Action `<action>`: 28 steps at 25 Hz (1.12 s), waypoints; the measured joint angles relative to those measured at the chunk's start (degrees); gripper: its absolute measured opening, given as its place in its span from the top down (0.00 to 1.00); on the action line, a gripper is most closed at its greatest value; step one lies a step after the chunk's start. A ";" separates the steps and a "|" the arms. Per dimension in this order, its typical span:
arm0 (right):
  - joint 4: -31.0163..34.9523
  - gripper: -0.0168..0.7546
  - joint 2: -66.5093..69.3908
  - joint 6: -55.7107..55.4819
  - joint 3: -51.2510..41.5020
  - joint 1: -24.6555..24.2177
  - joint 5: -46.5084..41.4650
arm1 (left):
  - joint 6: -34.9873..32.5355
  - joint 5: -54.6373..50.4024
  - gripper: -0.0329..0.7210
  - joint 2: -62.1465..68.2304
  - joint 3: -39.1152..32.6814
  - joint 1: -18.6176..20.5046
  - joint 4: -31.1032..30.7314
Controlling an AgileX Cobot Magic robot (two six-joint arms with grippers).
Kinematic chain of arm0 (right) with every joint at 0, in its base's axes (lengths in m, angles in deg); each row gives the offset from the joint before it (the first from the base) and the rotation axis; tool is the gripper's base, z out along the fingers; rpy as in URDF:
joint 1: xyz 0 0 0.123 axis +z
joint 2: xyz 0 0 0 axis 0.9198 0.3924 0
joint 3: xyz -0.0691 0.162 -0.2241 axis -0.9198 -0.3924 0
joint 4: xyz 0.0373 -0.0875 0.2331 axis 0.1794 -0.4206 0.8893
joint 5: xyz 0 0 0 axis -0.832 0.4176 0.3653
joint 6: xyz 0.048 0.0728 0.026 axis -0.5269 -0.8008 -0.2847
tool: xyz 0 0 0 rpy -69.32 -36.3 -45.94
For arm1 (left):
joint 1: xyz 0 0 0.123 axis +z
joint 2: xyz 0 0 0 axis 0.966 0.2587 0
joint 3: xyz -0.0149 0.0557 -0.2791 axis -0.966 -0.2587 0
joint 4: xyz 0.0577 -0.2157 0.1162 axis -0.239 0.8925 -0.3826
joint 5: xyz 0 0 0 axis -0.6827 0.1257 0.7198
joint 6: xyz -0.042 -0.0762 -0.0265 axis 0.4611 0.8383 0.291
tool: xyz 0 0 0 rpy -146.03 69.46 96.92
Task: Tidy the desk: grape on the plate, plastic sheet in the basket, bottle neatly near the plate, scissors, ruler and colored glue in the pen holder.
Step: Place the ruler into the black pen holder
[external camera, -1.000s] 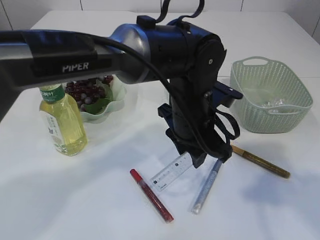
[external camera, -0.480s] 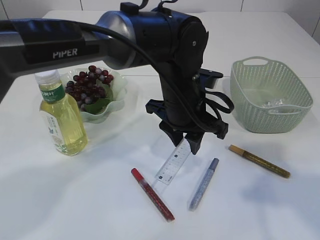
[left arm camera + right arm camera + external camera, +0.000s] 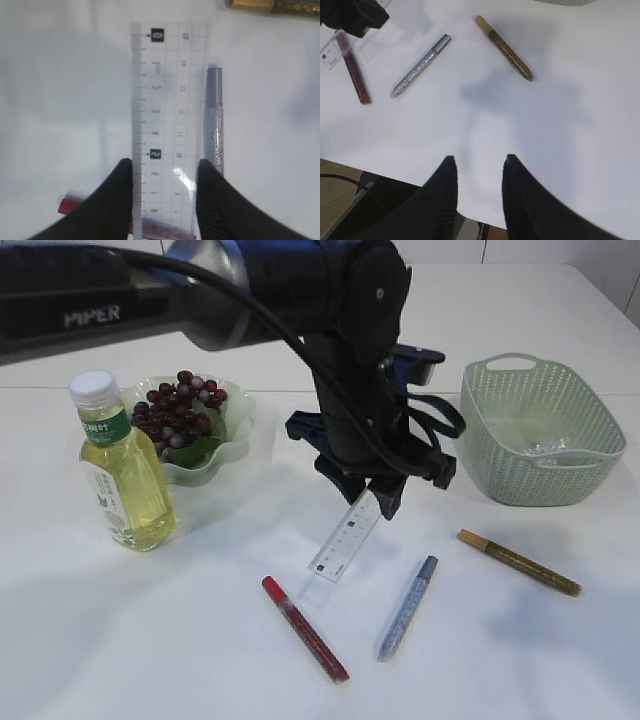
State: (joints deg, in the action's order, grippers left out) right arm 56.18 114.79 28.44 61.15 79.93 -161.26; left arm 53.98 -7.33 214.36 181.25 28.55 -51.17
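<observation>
Since the earlier frame the left gripper (image 3: pixel 162 172) has lifted the ruler (image 3: pixel 162 115) off the table — clamped between its fingers (image 3: pixel 117 192). Grapes (image 3: pixel 178 408) plated, bottle (image 3: pixel 122 475) beside them; three glue pens (image 3: pixel 404 608) remain below the fingers, no holder in view. Right gripper (image 3: pixel 477 172) — parted, empty.

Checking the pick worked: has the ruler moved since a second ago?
Yes. The ruler, pinched by the left tool, has lifted off the table and shifted up, away from the red glue pen, which stayed put.
</observation>
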 joint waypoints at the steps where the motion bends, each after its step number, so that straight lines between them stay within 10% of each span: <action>1: -0.43 0.64 0.00 0.00 0.00 0.00 0.00 | 0.12 0.15 0.59 -1.08 -0.11 0.00 0.00; 16: -3.15 0.64 0.00 0.00 0.00 0.00 0.00 | 12.90 41.27 0.59 -19.37 -26.37 0.78 -21.37; 28: -7.77 0.64 0.00 0.00 0.00 0.00 0.00 | 12.47 84.66 0.59 -10.88 -27.46 9.35 -25.18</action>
State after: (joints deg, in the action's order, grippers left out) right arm 48.41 114.79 28.44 61.15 79.93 -161.26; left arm 66.45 77.33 203.48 153.79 37.90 -76.35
